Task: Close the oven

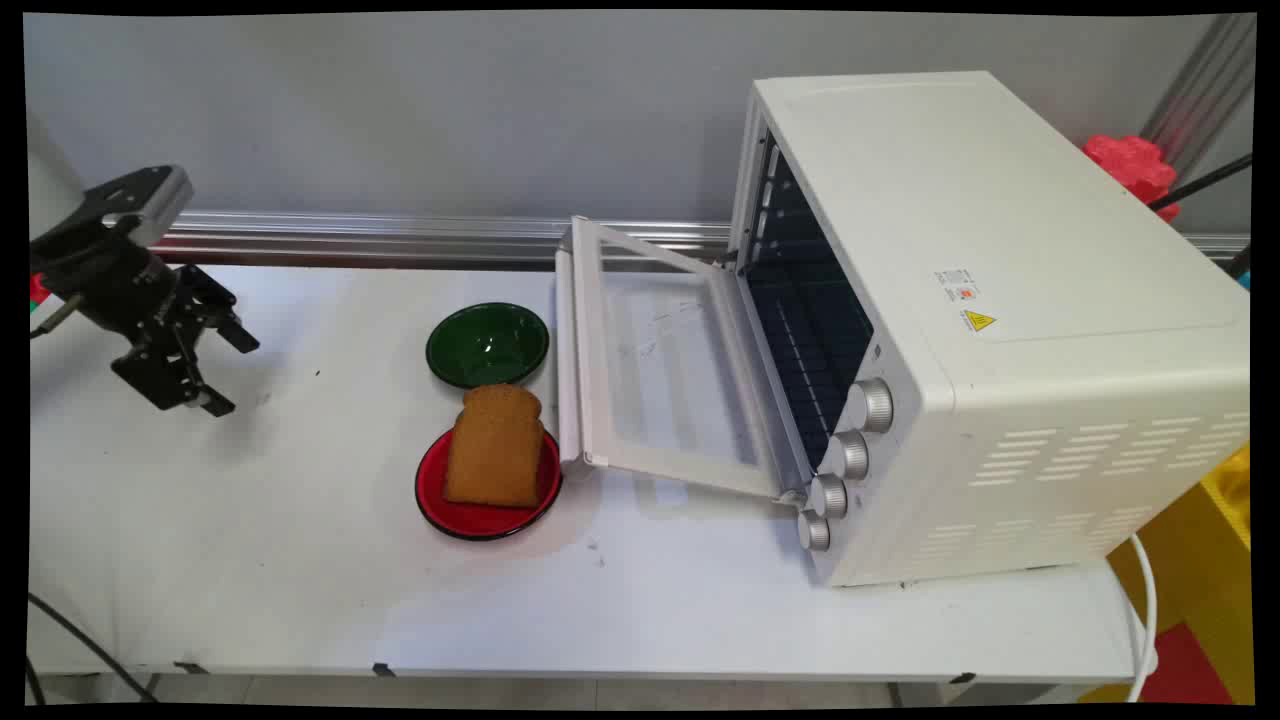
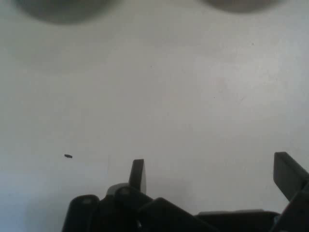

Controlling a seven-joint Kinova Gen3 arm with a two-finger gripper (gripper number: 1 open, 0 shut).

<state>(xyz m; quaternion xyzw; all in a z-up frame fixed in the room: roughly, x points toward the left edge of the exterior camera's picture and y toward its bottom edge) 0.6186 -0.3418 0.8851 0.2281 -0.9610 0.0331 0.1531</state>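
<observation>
My black gripper (image 1: 232, 374) hangs open above the left part of the white table (image 1: 250, 560), with nothing between its fingers. In the hand view the gripper (image 2: 212, 174) shows two spread fingers over bare table (image 2: 159, 96). To its right, well apart, a slice of brown toast (image 1: 494, 445) lies on a red plate (image 1: 480, 520). Just behind that plate sits an empty green bowl (image 1: 487, 344). A white toaster oven (image 1: 960, 320) stands at the right, its glass door (image 1: 660, 370) folded down toward the plates.
Several silver knobs (image 1: 848, 455) line the oven's front corner. A metal rail (image 1: 400, 235) runs along the wall behind the table. A red object (image 1: 1135, 165) sits behind the oven, and a white cable (image 1: 1148, 620) hangs off the table's right end.
</observation>
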